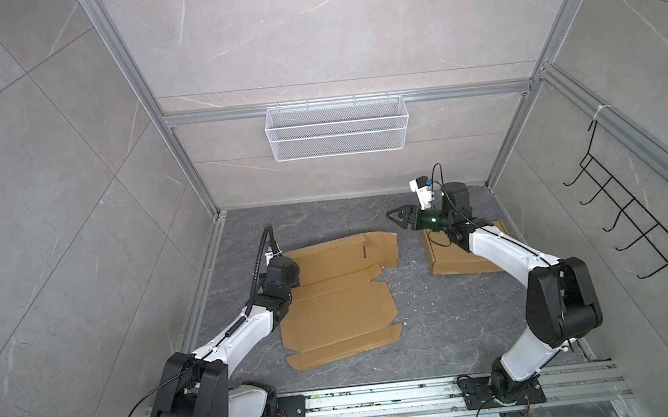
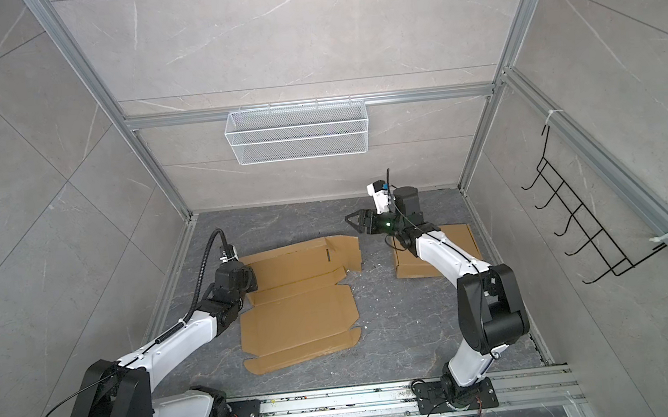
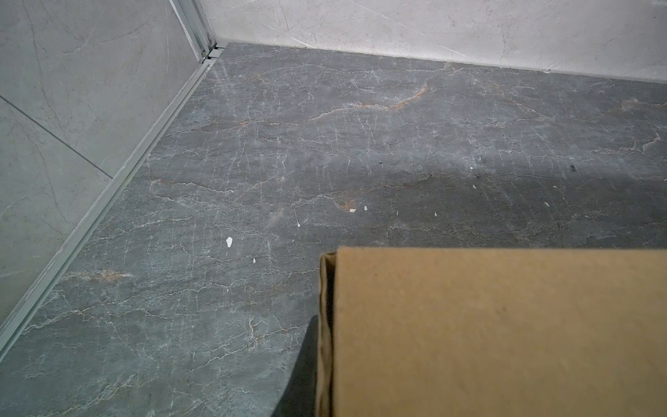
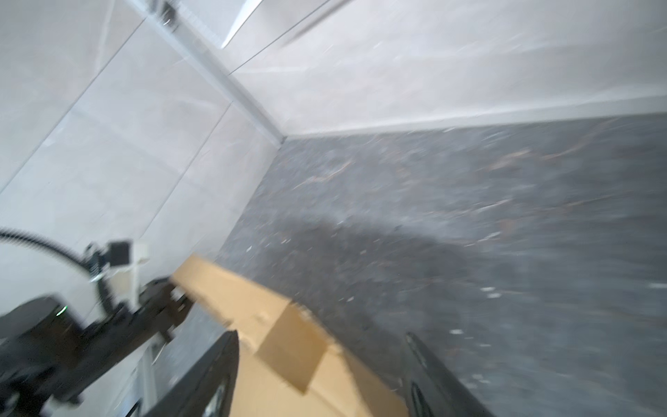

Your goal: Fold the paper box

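Observation:
The paper box [image 1: 334,314] [image 2: 297,321] lies unfolded, a flat brown cardboard sheet in the middle of the table. Its back panel [image 4: 252,299] is lifted off the table along the far edge. My left gripper [image 4: 177,298] is shut on the left end of that panel. In both top views its fingers are hidden under the left wrist [image 1: 282,273]. The left wrist view shows mostly the table and walls, with the cardboard [image 3: 505,332] close up at the lower right. My right gripper [image 1: 393,216] [image 2: 352,219] [image 4: 321,372] hangs open in the air above the panel's right end flap [image 1: 382,248], touching nothing.
A second, folded flat cardboard piece [image 1: 454,262] lies at the back right under my right arm. A white wire basket [image 1: 337,127] hangs on the back wall and a black hook rack [image 1: 633,210] on the right wall. Small white scraps [image 3: 229,241] dot the grey table.

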{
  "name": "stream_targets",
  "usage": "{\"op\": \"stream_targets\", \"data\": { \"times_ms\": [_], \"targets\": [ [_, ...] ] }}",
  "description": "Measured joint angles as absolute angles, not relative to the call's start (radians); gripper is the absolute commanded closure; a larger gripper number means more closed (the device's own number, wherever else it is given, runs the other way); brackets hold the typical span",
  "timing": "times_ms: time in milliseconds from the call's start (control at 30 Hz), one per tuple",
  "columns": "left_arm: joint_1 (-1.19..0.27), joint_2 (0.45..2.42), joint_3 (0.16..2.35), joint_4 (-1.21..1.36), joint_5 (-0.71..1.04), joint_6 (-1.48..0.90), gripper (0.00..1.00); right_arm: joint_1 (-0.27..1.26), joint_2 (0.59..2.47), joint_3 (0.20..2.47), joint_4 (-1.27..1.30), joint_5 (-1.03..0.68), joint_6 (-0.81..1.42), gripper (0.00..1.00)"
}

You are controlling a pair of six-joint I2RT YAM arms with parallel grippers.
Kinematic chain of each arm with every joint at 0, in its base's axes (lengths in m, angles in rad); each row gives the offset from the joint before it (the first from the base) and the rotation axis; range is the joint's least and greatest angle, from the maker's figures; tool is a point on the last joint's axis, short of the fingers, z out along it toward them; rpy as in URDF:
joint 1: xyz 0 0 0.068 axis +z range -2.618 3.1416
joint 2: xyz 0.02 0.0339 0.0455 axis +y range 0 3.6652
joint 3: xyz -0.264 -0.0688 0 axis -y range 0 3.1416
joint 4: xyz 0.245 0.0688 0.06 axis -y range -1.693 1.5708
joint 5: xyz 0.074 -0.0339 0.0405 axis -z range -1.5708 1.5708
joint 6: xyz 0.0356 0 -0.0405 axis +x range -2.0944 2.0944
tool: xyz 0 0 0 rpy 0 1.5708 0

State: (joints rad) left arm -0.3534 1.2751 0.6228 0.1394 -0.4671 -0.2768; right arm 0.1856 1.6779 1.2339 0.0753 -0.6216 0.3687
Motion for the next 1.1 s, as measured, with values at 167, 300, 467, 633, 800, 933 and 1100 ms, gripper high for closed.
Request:
{"op": "stream_targets", "data": {
  "times_ms": [167, 300, 467, 633, 800, 933, 1100],
  "targets": [
    [-0.353, 1.275, 0.623, 0.141, -0.464, -0.276, 1.0, 0.159, 1.785, 1.364, -0.062, -0.467, 0.247, 0.32],
    [-0.353, 1.276, 0.623, 0.142, -0.463, -0.276, 1.0, 0.178, 1.862, 1.382, -0.128, -0.421, 0.158, 0.33],
    [-0.353, 1.276, 0.623, 0.142, -0.462, -0.276, 1.0, 0.246, 1.921, 1.395, -0.242, -0.423, 0.018, 0.34],
    [-0.353, 1.276, 0.623, 0.142, -0.461, -0.275, 1.0, 0.29, 1.909, 1.377, -0.3, -0.473, -0.078, 0.35],
    [-0.353, 1.276, 0.623, 0.142, -0.46, -0.268, 1.0, 0.297, 1.847, 1.334, -0.361, -0.509, -0.15, 0.35],
    [-0.353, 1.276, 0.623, 0.142, -0.46, -0.268, 1.0, 0.351, 1.811, 1.333, -0.398, -0.512, -0.201, 0.35],
    [-0.353, 1.276, 0.623, 0.142, -0.46, -0.268, 1.0, 0.405, 1.797, 1.333, -0.438, -0.513, -0.236, 0.34]
  ]
}}
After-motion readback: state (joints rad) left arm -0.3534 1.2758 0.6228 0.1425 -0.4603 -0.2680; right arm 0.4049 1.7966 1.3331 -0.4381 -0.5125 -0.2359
